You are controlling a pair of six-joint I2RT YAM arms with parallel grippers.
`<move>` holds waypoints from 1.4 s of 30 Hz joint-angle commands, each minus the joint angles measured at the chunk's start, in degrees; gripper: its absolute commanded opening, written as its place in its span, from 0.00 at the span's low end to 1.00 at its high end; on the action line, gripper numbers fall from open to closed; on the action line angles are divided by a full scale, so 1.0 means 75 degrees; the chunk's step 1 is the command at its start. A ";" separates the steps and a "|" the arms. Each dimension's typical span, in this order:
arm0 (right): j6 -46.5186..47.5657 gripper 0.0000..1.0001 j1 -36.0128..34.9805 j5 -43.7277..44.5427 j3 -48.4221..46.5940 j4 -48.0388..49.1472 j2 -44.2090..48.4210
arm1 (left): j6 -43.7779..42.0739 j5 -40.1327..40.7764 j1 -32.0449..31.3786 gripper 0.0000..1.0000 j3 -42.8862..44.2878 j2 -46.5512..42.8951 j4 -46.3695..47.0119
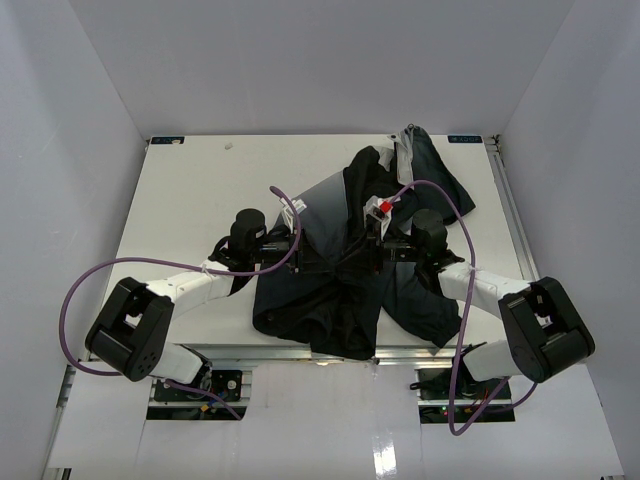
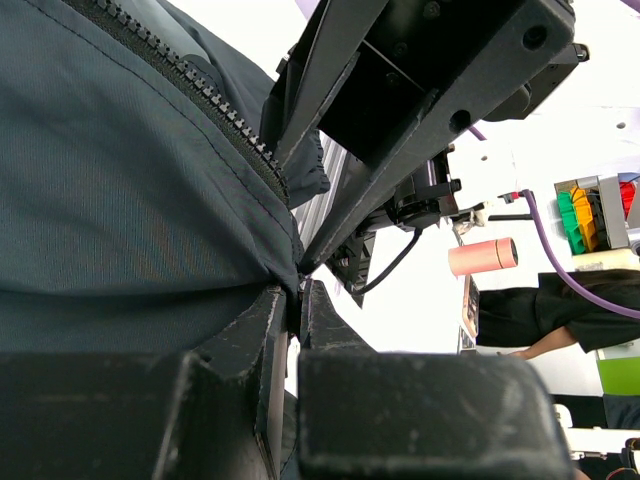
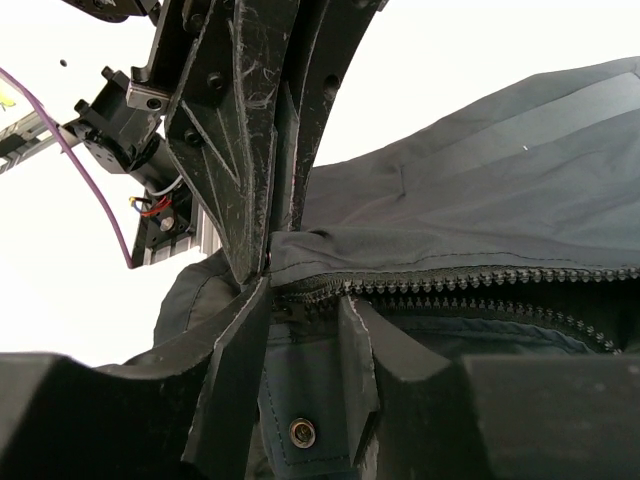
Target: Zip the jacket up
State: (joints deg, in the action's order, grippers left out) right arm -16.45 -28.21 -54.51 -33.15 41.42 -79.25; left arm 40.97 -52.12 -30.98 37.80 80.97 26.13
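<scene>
At the near edge of the worktop (image 1: pixel 200 200), a little right of centre, lies the hem of the jacket (image 1: pixel 310 315), dark and rumpled. Just beyond the hem, over the jacket's middle, the two end effectors meet, almost touching. The left end effector (image 2: pixel 297 295) has its fingers pressed together on a corner of fabric right at the bottom end of the zipper (image 3: pixel 480 276). The right end effector (image 3: pixel 300 300) stands apart and straddles that same zipper end. It has one finger on each side and a panel bearing a snap (image 3: pixel 300 432) between them; we see no squeeze on the cloth.

Past them, in the right wrist view, two rows of teeth run away from the fingers and seem to part slightly, so we judge the zipper barely begun, if at all. We cannot pick out the slider for certain; it is probably tucked at the join between the right fingers.

To do this step well, we would use the left grip as the anchor and close the right squarely on the slider or its pull, not on loose cloth. We would then draw straight along the teeth, away from the anchor, with the fabric taut and flat so nothing snags. Farthest off, the rest of the jacket bunches toward the far right corner, and that slack may need straightening
</scene>
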 commanded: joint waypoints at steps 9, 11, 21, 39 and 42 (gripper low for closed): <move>0.0097 0.32 -0.0036 -0.0310 0.0168 0.0383 -0.0058 | -0.0037 -0.0186 -0.0029 0.00 -0.0048 -0.0131 0.0183; 0.0108 0.30 -0.0036 -0.0244 0.0224 0.0382 0.0008 | -0.0037 -0.0164 -0.0029 0.00 -0.0048 -0.0120 0.0172; 0.0128 0.08 -0.0024 -0.0089 0.0335 0.0217 0.0295 | -0.0040 -0.0143 -0.0029 0.00 -0.0031 -0.0129 0.0132; 0.0060 0.20 -0.0071 -0.0643 0.0364 0.0350 0.0217 | -0.0049 -0.0141 -0.0029 0.00 0.0011 -0.0108 0.0079; 0.0075 0.21 -0.0071 -0.0649 0.0369 0.0292 0.0231 | -0.0042 -0.0141 -0.0029 0.00 0.0003 -0.0116 0.0086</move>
State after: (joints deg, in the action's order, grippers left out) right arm -16.12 -28.26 -57.37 -30.88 42.02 -78.00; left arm 40.97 -52.34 -30.87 37.17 81.03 25.69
